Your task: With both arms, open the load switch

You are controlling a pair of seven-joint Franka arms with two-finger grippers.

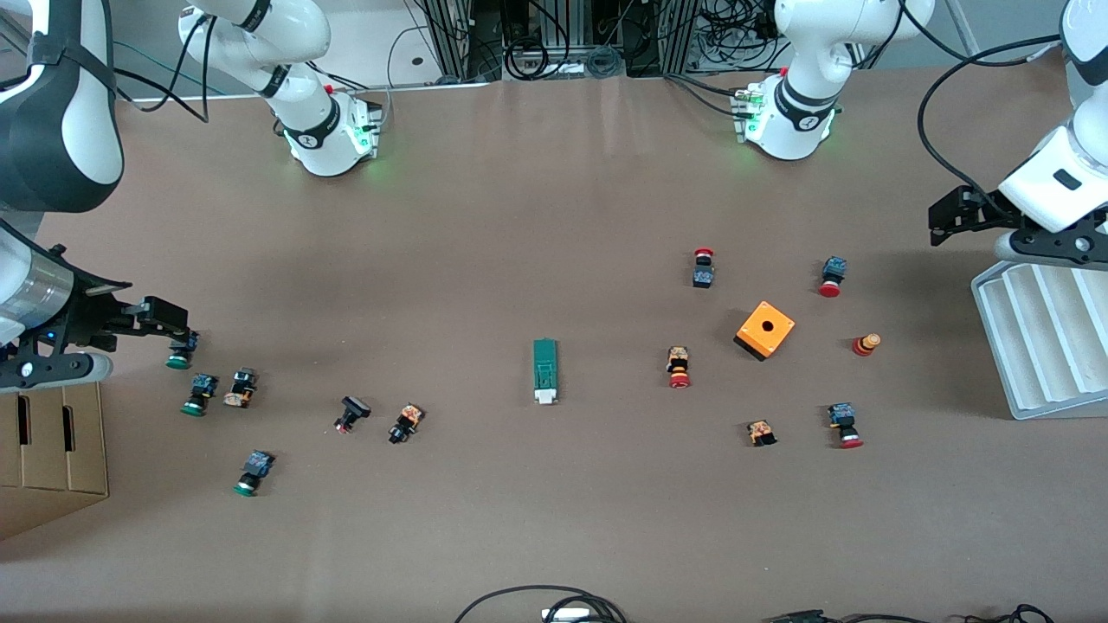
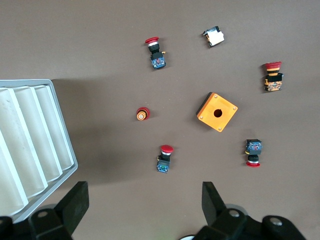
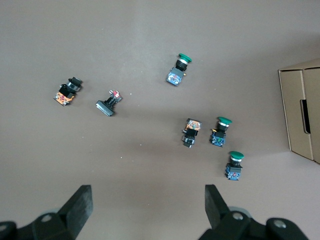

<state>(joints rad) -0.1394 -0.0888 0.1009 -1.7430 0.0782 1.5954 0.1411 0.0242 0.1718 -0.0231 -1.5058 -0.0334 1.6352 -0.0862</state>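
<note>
- My left gripper [image 1: 952, 216] hangs released and empty, jaws spread wide, over the surface's left-arm end, just beside the white tray [image 1: 1039, 346].
- My right gripper [image 1: 169, 316] hangs the same way, jaws apart and holding nothing, over a green button [image 1: 179, 355] at the right-arm end, next to the cardboard box [image 1: 52, 450].
- Neither wrist view shows the switch; the left sees red buttons and the orange box [image 2: 217, 112], the right sees green buttons.
- The load switch [image 1: 544, 370] lies alone mid-surface, between the two clusters of buttons and well apart from both grippers.
- Its long axis runs from the robots' bases toward the front camera, with the white slider end [image 1: 545, 396] nearer to that camera.
- I judge both arms about equally far off, so each must swing inward toward the middle; nothing has been touched yet.
- The nearest clutter is a red button [image 1: 679, 367] toward the left arm's end.
</note>
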